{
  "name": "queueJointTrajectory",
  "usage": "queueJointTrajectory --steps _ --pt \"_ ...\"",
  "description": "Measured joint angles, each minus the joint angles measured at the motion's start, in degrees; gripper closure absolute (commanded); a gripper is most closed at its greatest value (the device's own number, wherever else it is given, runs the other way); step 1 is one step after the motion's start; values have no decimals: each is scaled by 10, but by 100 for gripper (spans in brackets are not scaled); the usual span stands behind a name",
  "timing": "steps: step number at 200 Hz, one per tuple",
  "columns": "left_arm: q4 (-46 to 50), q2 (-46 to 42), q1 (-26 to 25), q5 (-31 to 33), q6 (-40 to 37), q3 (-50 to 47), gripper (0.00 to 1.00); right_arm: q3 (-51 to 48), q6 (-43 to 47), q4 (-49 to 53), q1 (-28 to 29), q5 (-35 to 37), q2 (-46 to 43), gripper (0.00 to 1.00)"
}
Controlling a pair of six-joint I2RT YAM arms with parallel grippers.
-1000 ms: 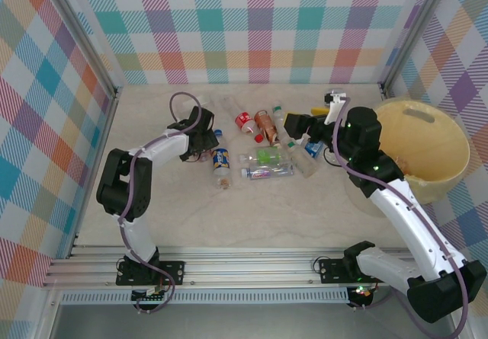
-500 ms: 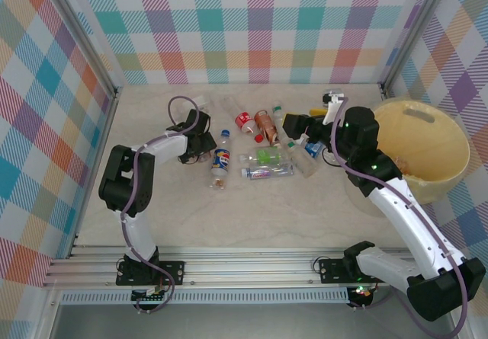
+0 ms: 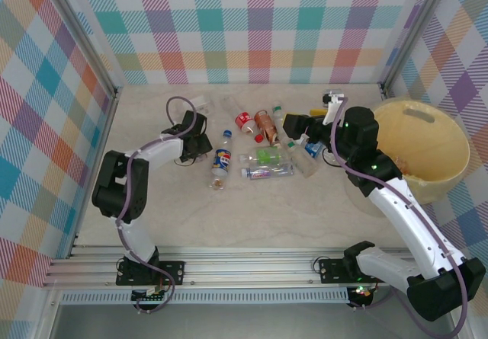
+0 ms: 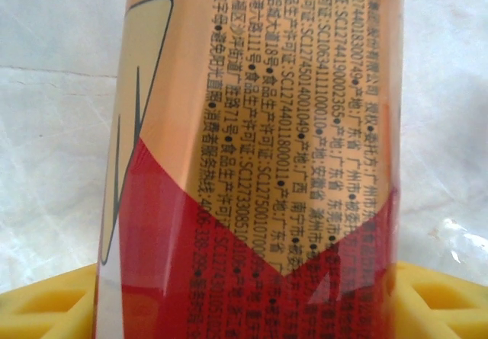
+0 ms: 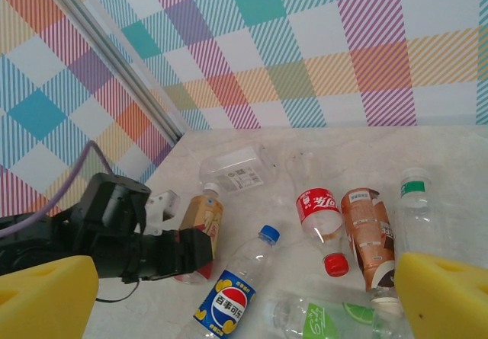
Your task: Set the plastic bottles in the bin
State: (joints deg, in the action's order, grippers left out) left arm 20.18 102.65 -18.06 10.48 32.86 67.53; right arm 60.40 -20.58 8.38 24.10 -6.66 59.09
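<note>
Plastic bottles [image 3: 265, 173] lie scattered mid-surface [image 3: 229, 225], with the bin [image 3: 436, 150] off to the right. The left pincer [image 3: 201, 144] is clamped on an orange-labelled bottle [image 4: 259, 156], pads against both sides of its label. It looks empty, so probably light and springy with a slick film; a moderate squeeze mid-body should hold it without crushing. Farther back, the right pincer [image 3: 293, 126] hovers above the cluster, jaws wide apart and empty.

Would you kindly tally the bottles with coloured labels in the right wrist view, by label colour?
red-label bottle: 1
brown-label bottle: 1
blue-label bottle: 1
green-label bottle: 1
tan-label bottle: 1
Total: 5
</note>
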Motion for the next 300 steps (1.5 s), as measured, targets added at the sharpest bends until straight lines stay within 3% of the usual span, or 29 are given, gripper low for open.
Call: queueJointTrajectory --steps 37,90,128,217,300 --pt "-5 -75 0 -16 -18 -18 53 -2 0 3 0 0 1 0" --pt "-47 -190 -11 -150 -47 -56 58 -3 -28 2 0 -21 24 0" --pt "-87 -259 -54 -216 -67 -73 59 -3 -65 -14 0 -54 48 0" --pt "-81 -265 -217 -194 -185 0 61 33 -149 -2 0 -137 110 0" --pt "-88 -207 -264 -186 -237 25 62 102 -168 70 0 -141 158 0"
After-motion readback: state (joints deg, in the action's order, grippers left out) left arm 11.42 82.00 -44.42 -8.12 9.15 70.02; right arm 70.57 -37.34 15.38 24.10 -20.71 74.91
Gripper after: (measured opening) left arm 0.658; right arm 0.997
